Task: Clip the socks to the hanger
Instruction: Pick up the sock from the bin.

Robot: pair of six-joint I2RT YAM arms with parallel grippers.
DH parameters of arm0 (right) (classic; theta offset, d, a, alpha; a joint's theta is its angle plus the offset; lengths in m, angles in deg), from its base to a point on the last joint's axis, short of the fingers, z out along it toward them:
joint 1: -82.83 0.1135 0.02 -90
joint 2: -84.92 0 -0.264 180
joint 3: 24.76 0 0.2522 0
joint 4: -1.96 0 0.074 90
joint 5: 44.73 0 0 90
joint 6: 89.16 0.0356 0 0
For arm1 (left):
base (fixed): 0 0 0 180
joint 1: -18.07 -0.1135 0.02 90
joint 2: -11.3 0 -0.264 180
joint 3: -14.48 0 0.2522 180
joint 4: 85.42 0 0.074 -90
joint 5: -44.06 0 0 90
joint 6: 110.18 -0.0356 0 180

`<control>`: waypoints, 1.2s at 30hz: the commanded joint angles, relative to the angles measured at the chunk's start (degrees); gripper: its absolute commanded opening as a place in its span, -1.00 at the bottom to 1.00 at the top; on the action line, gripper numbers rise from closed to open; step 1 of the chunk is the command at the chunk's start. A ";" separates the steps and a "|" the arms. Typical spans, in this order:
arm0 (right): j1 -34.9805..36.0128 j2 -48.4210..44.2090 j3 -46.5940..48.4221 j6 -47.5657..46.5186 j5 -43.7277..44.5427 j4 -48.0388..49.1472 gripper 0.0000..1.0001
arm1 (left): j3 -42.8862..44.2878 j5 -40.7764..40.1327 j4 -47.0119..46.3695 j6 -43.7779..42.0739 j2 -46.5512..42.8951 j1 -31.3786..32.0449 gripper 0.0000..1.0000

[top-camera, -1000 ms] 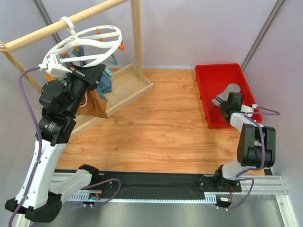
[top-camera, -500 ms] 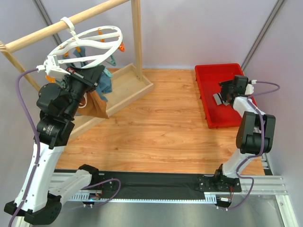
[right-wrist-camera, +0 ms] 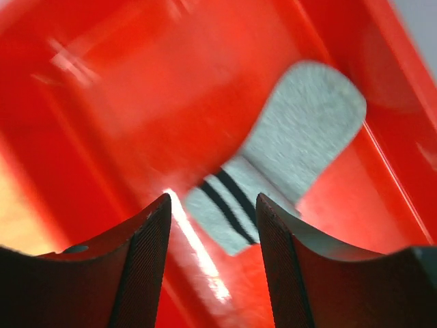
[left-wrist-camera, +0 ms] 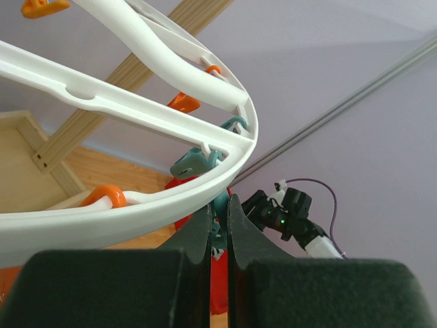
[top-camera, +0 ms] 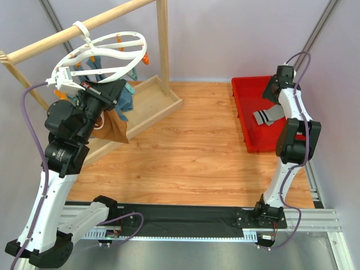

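right wrist view: spread right jaws hover over sock (right-wrist-camera: 295,147) in red bin (right-wrist-camera: 116,96).

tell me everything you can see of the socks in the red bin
The socks show as one light grey knit shape with a black-and-white striped cuff and a rounded toe. Whether two lie stacked cannot be told. It lies flat and limp on the floor of the red bin, with the cuff end toward the bin's left wall in the top view. Nothing grips it: the right claw hangs open above, clear of it.
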 commanded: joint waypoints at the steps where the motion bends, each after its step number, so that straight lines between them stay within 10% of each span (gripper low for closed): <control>1: 0.70 5.46 1.83 -9.08 3.82 -10.51 0.08 | 0.35 9.01 1.39 0.26 0.90 0.90 -1.00; 13: 1.15 13.56 4.73 -7.59 8.05 -9.46 0.03 | 0.79 9.89 1.30 1.05 2.30 0.90 -1.00; 21: 1.15 9.97 2.10 -3.38 5.06 -7.97 -0.99 | 1.76 9.63 2.62 0.87 2.48 0.90 -1.00; 27: 1.06 3.90 1.04 -2.49 3.21 -7.79 -0.99 | 1.85 8.66 3.67 0.79 1.60 0.90 -1.00; 31: 0.97 4.95 2.70 -1.80 2.86 -10.14 -0.32 | 1.67 8.22 4.29 0.61 1.16 0.90 -1.00; 36: 0.71 6.80 2.72 -0.12 3.21 -10.43 -0.06 | 1.58 8.48 4.47 0.52 0.98 0.90 -1.00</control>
